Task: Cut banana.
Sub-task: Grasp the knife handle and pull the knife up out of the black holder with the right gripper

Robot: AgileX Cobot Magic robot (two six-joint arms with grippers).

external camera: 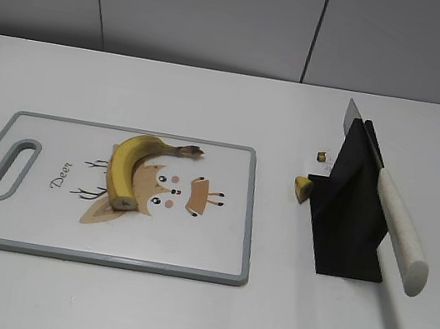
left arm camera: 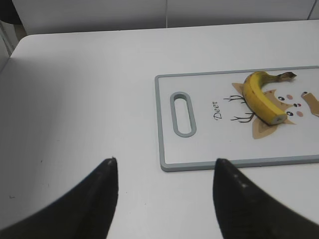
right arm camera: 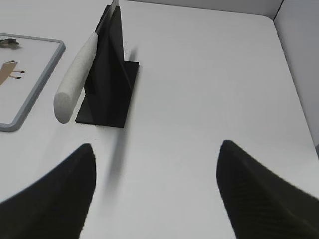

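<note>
Left hand [left arm camera: 164,172] apart from banana [left arm camera: 260,95]

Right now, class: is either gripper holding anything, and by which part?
Nothing is held. Both grippers, left and right, are open and empty; the knife sits in its stand, the banana on the board.

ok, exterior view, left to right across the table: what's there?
Board handle slot → banana → banana scrap → black knife stand → knife handle.
</note>
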